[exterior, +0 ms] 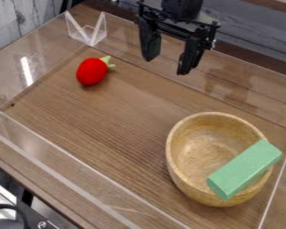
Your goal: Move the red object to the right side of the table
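The strawberry (pixel 94 71) lies on the table (pixel 110 125) at upper left, apart from the gripper (pixel 168 54) hanging at top centre, fingers spread and empty, while a green block (pixel 245 168) rests in the bowl (pixel 188 148) at lower right.

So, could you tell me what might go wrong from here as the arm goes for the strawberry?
1. The open gripper hangs apart from the strawberry, to its right; the rounded toy could roll or slip when pinched.
2. The bowl holding the green block fills much of the table's right side, so a carried strawberry might bump it or land inside.
3. The clear wall is hard to see.
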`<move>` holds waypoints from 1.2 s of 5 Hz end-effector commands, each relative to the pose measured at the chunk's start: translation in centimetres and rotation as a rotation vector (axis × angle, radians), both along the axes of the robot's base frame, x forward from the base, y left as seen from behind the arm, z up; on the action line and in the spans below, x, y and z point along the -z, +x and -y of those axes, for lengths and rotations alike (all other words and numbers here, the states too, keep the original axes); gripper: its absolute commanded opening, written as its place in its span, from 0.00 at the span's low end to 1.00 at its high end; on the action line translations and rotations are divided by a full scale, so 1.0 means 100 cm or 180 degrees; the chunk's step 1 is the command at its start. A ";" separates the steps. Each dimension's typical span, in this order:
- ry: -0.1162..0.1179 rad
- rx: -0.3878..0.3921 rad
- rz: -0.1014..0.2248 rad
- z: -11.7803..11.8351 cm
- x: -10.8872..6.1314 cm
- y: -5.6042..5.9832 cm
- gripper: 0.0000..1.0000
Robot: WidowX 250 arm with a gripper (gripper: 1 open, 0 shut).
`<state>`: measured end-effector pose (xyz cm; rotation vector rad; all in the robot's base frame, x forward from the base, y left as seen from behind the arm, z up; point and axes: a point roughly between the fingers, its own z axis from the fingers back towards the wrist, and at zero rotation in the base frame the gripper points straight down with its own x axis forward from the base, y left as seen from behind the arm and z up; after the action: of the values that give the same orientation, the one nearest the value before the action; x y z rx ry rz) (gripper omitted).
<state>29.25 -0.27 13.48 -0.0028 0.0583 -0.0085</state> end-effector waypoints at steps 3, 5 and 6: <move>0.0094 -0.0189 0.0053 -0.080 0.016 -0.003 1.00; 0.0211 -0.0300 0.0186 -0.134 0.033 0.005 1.00; 0.0249 -0.0362 0.0221 -0.145 0.044 0.013 1.00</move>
<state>29.70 13.49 7.12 0.0442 0.0542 0.1003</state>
